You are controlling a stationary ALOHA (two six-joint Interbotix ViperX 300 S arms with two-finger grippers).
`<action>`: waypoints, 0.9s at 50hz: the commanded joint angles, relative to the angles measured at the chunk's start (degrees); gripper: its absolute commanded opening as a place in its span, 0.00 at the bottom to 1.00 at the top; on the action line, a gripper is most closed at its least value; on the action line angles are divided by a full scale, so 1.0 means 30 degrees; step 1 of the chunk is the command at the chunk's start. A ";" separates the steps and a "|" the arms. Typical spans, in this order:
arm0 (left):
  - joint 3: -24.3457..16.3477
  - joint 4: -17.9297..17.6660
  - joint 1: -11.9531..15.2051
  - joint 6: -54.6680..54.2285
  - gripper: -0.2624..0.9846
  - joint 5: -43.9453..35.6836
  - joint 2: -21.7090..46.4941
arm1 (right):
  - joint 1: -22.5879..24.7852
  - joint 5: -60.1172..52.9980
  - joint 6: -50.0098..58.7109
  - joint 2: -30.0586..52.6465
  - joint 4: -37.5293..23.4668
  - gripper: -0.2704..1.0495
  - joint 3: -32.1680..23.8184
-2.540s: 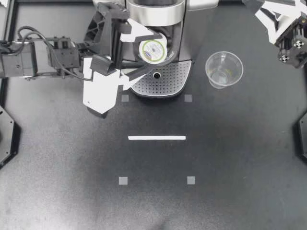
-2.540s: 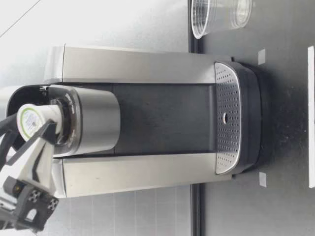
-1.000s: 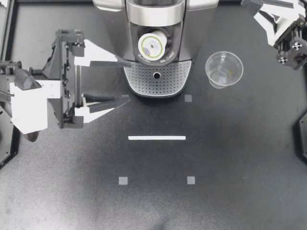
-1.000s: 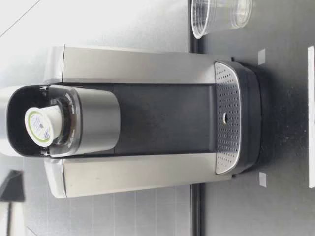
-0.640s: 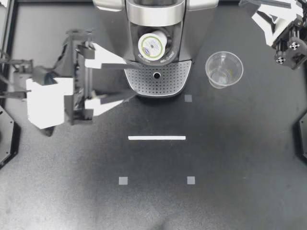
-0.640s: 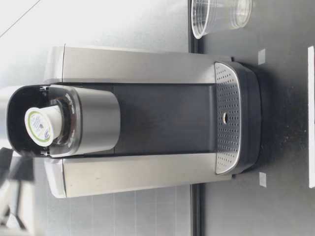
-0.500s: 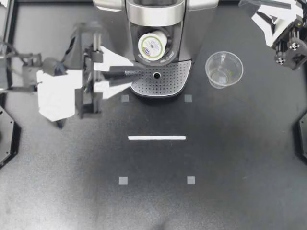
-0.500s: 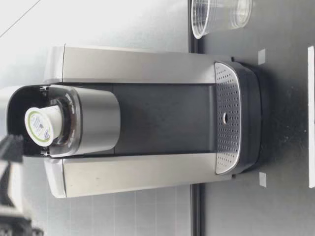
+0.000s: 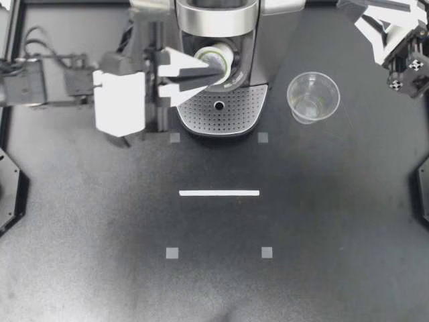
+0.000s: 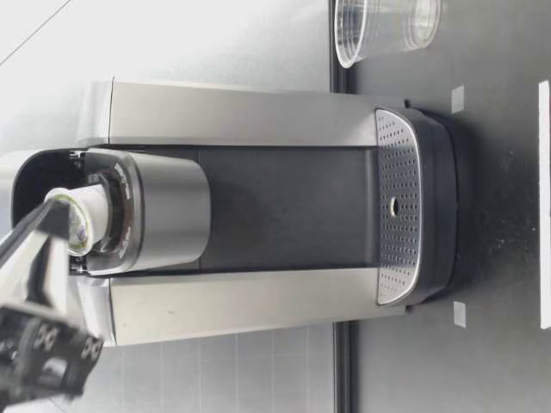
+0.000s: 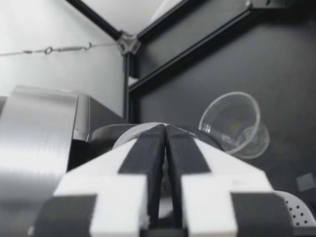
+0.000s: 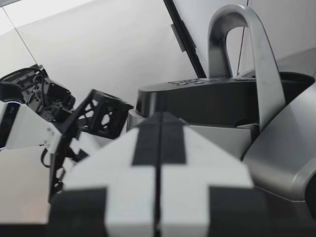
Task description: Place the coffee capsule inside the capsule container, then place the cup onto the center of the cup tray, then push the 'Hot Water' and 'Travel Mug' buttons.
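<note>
Right now my left tool (image 9: 216,69) has its two fingers pinched together with nothing between them, and their tips lie over the lid of the coffee capsule (image 9: 222,52). The capsule sits in the capsule container (image 9: 236,67) in the open head of the coffee machine (image 9: 218,15), its lid tipped toward the front. From desk height, the left tool (image 10: 53,220) covers part of the capsule (image 10: 84,225); I cannot tell whether the tips press on it. Along my left wrist, the closed fingertips (image 11: 157,136) point past the capsule's pale rim (image 11: 127,137) toward the cup (image 11: 236,123).

The clear plastic cup (image 9: 313,98) stands upright on the dark desk (image 9: 335,221) just beside the machine, on my right, apart from the perforated cup tray (image 9: 231,114). A white tape strip (image 9: 219,193) lies on the desk in front of the tray.

My right tool (image 9: 358,15) hangs at the far right corner, well apart from the cup, fingers closed flat against each other and holding nothing. Its wrist view looks toward the machine's handle (image 12: 247,54).
</note>
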 commanded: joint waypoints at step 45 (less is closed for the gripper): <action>0.7881 -0.1377 -0.2051 -0.8291 0.29 -0.4834 -0.5801 | -0.2549 0.5010 -0.1758 0.2754 -0.0029 0.21 -0.5449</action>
